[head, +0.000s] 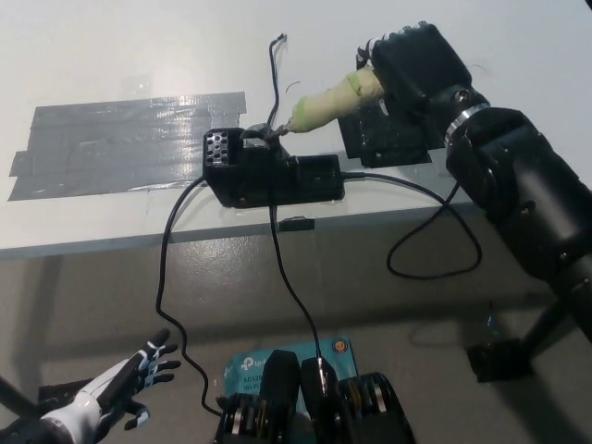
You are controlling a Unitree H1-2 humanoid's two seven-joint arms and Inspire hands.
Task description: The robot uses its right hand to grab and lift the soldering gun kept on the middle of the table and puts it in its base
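- The black right hand [412, 69] grips the pale yellow-green soldering gun [326, 100], its metal tip at the black boxy base [268, 171] on the white table [139, 55].
- The white left hand [116, 388] hangs at lower left, below the table, fingers spread, empty.

Single head cam, steep downward look, no second view to overlap with.
Camera sat on the robot's head, above and behind the near edge of the bench [111, 55], facing forward and down. Bench top filled the upper half of frame, floor [111, 305] the lower half, so it covered both from mid range, not close-up. Picture left was robot's left: white left hand [125, 388] sat at lower left, low over the floor; black right hand [407, 65] entered from the right, over the bench at upper right. Grey tape patch [129, 139] lay upper left.
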